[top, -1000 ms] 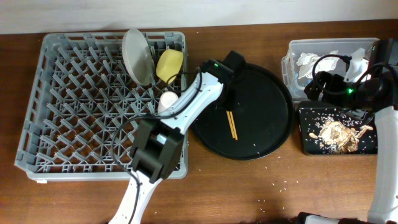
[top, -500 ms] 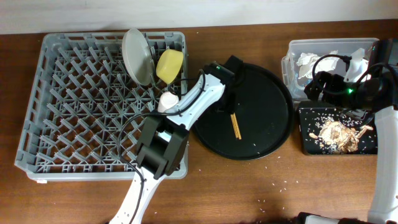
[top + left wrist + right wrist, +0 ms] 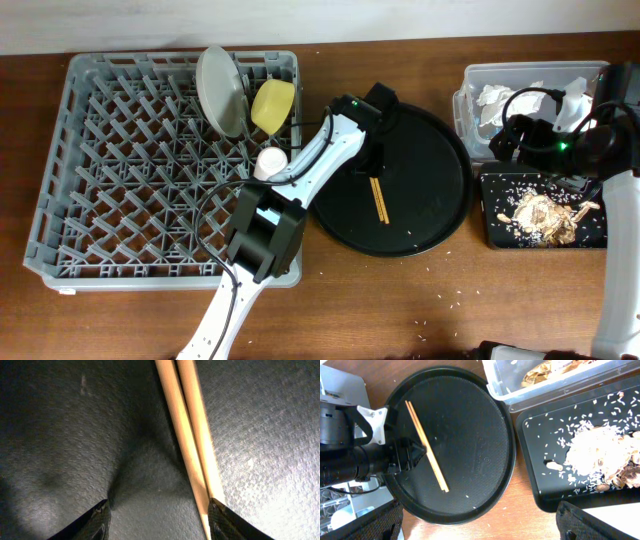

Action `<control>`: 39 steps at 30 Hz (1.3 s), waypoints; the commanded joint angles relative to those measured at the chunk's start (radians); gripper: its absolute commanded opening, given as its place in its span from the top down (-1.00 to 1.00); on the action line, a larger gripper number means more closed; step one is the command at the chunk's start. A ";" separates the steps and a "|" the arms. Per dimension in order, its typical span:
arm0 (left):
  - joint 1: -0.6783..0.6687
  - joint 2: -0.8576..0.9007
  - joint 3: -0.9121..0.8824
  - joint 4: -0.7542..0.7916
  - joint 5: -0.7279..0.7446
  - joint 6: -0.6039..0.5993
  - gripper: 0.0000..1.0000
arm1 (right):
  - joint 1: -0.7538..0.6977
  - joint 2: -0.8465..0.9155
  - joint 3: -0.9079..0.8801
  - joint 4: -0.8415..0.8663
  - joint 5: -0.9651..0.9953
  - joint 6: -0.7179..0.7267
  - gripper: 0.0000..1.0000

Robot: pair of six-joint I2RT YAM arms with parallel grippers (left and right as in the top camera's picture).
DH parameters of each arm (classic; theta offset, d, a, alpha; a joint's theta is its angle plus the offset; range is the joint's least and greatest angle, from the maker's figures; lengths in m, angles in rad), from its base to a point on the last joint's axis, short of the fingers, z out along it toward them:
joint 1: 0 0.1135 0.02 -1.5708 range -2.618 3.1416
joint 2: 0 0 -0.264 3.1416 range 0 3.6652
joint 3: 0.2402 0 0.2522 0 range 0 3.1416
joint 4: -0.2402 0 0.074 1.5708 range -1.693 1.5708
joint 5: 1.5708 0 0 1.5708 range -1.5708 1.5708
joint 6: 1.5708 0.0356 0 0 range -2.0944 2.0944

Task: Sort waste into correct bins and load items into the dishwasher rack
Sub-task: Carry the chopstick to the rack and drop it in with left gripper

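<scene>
On the round tray [image 3: 430,150], left gripper [image 3: 160,510] spread, seemingly touching chopsticks [image 3: 187,425].

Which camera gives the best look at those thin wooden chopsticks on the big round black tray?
The right wrist view: the thin wooden chopsticks show nearly end to end on the round black tray. The left wrist view is closer but crops both ends. Overhead shows them small, partly hidden under the left arm.
</scene>
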 commanded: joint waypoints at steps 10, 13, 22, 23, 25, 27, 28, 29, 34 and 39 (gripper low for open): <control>0.002 0.036 -0.002 -0.080 -0.005 -0.008 -0.15 | -0.002 0.002 0.006 -0.001 0.013 -0.007 -0.97; 0.002 0.037 -0.006 -0.084 -0.005 -0.008 -0.13 | -0.002 0.002 0.006 -0.001 0.013 -0.007 -0.97; 0.016 0.037 0.169 -0.120 -0.038 -0.130 -0.14 | -0.002 0.002 0.006 -0.001 0.013 -0.007 -0.97; 0.017 0.044 0.167 -0.121 -0.067 -0.168 -0.13 | -0.002 0.002 0.006 -0.001 0.013 -0.007 -0.97; 0.017 0.059 0.166 -0.119 -0.069 -0.230 -0.14 | -0.002 0.002 0.006 -0.001 0.013 -0.007 -0.97; 0.017 0.092 0.165 -0.109 -0.065 -0.275 -0.14 | -0.002 0.002 0.006 -0.001 0.013 -0.007 -0.97; 0.016 0.098 0.164 -0.100 -0.056 -0.275 -0.13 | -0.002 0.002 0.006 -0.001 0.013 -0.007 -0.97; 0.016 0.101 0.161 -0.090 -0.053 -0.275 -0.14 | -0.002 0.002 0.006 -0.001 0.013 -0.007 -0.97; 0.016 0.101 0.161 -0.078 -0.036 -0.275 -0.14 | -0.002 0.002 0.006 -0.001 0.013 -0.007 -0.97; 0.018 0.100 0.200 -0.107 -0.005 -0.274 -0.13 | -0.002 0.002 0.006 -0.001 0.013 -0.007 -0.97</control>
